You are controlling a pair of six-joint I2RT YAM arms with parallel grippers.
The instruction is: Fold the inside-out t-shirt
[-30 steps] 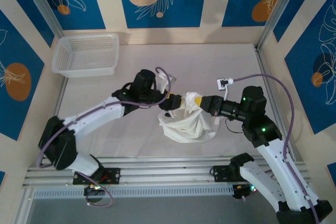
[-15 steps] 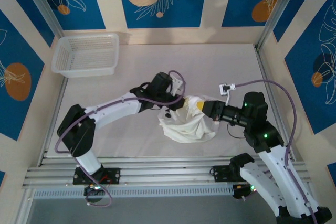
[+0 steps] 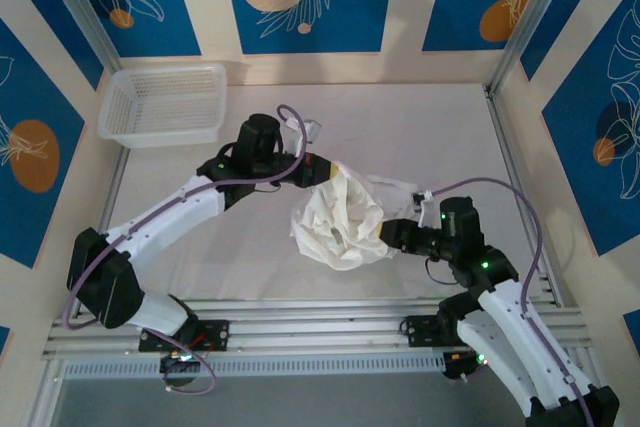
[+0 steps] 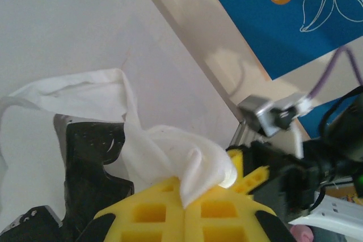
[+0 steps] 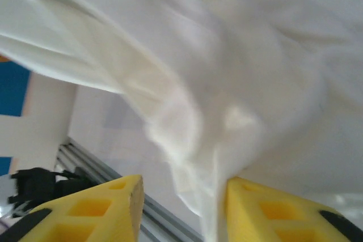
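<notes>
From above, my left pincer [image 3: 328, 169] is closed on the upper edge of the t-shirt [image 3: 340, 222], which hangs from it in a crumpled white bunch and rests on the desk [image 3: 440, 127] near the middle. My right pincer [image 3: 385, 237] sits against the bunch's right side, low down; from this height I cannot tell how far it gapes. The white mesh basket [image 3: 160, 134] stands at the far left corner of the desk, well apart from the t-shirt and from both arms. A purple cable loops over each arm.

At my left wrist, the two yellow fingers of the left pincer [image 4: 184, 199] are pressed together with a fold of the t-shirt [image 4: 164, 151] pinched between their tips. A strip of cloth trails off to the left above the pale desk [image 4: 57, 26]. Beyond it runs a beige wall strip with a blue panel [image 4: 295, 15] behind.

At my right wrist, the right pincer [image 5: 181, 196] stands partly open, its yellow fingers [image 5: 96, 208] clearly apart. The t-shirt [image 5: 227, 55] drapes across the upper part of the view, and one fold drops into the gap, touching the right-hand finger; the left-hand finger is clear of the cloth. The pincer does not clamp the fabric. Metal rails [image 5: 96, 162] show below on the left.
</notes>
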